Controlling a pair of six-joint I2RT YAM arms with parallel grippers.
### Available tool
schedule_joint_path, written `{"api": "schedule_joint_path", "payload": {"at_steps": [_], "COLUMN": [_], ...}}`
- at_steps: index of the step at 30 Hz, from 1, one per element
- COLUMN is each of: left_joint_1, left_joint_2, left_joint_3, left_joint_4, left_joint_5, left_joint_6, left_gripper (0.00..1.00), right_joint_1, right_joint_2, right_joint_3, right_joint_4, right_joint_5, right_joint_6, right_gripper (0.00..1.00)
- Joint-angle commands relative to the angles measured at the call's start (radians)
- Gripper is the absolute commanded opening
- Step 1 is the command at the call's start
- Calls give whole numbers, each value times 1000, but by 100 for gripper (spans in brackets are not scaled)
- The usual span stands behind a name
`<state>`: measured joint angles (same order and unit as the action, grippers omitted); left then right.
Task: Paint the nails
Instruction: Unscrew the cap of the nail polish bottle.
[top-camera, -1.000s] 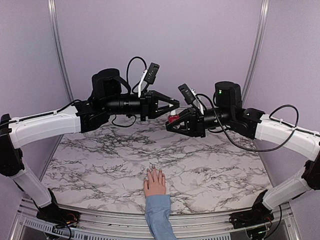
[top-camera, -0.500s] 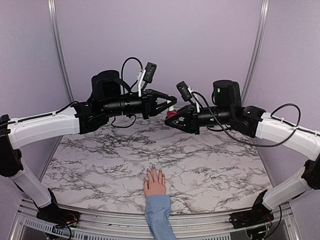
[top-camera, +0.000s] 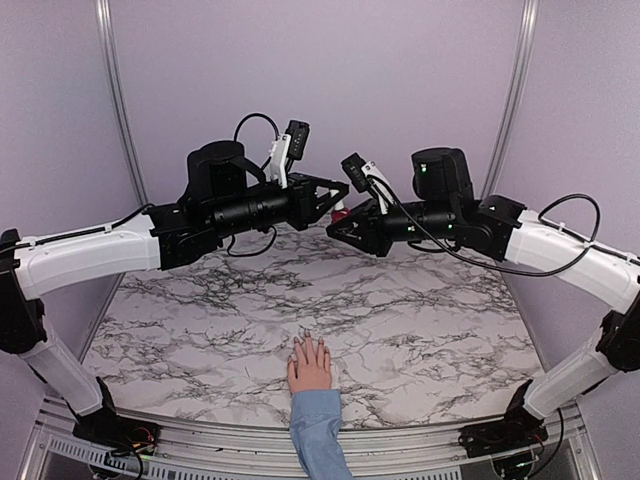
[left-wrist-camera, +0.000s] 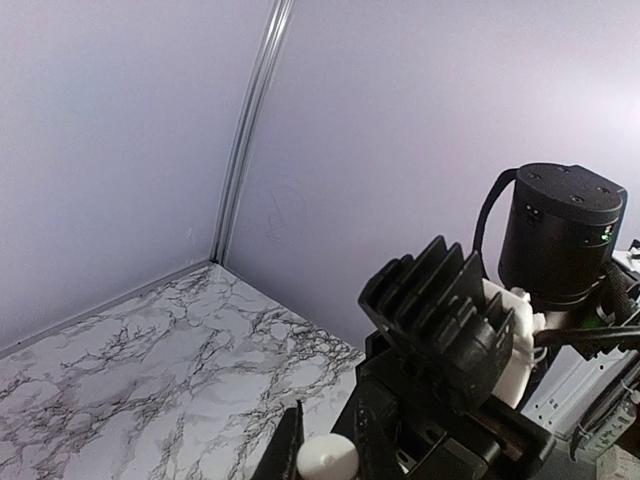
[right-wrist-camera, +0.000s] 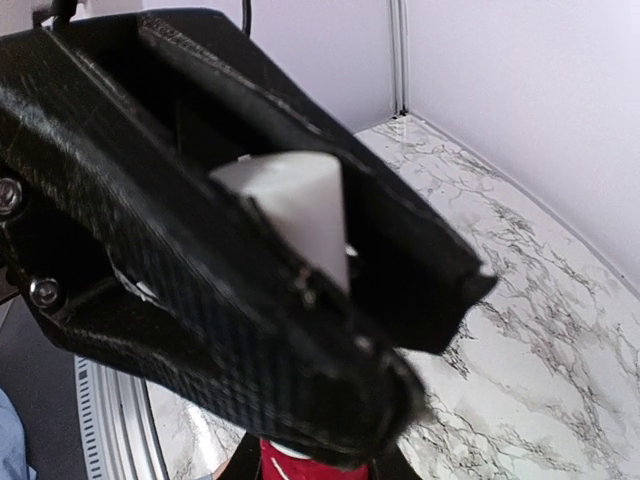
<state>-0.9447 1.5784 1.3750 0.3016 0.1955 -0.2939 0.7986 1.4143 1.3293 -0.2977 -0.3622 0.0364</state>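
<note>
A pale pink hand (top-camera: 310, 366) in a light blue sleeve (top-camera: 318, 432) lies flat at the table's near edge; the nails (top-camera: 308, 343) are too small to tell their colour. High over the back of the table, my two grippers meet on a small dark red polish bottle (top-camera: 342, 214). My right gripper (top-camera: 339, 228) is shut on its red body (right-wrist-camera: 310, 466). My left gripper (top-camera: 338, 200) is shut on its white cap (left-wrist-camera: 327, 460), which also shows in the right wrist view as the white cap (right-wrist-camera: 295, 215) between the left gripper's black fingers (right-wrist-camera: 250, 300).
The marble-patterned table (top-camera: 200, 310) runs back to lilac walls with metal corner posts (top-camera: 115, 100). The right arm's motor housing (left-wrist-camera: 560, 235) sits close beside the left gripper. Both arm bases stand at the near corners.
Both grippers have moved back together with the bottle between them, and the right arm has swung a little left toward the back wall. The hand has not moved.
</note>
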Motion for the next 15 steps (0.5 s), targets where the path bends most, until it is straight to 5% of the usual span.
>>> {"api": "schedule_joint_path", "payload": {"at_steps": [1,15], "left_joint_1": [-38,-83], "left_joint_2": [-1,41], "left_joint_3": [20,85], "left_joint_4": [-67,-142], "left_joint_5": [-139,-339], "left_joint_6": [13,-48], "left_gripper": [0,0], "right_joint_1": [-30,-21], "right_joint_2": [22,-11], "right_joint_3": [76,53], "right_joint_4": [-27,14], "right_joint_5": [246,304], "right_joint_6": [65,-85], "right_gripper": [0,0]}}
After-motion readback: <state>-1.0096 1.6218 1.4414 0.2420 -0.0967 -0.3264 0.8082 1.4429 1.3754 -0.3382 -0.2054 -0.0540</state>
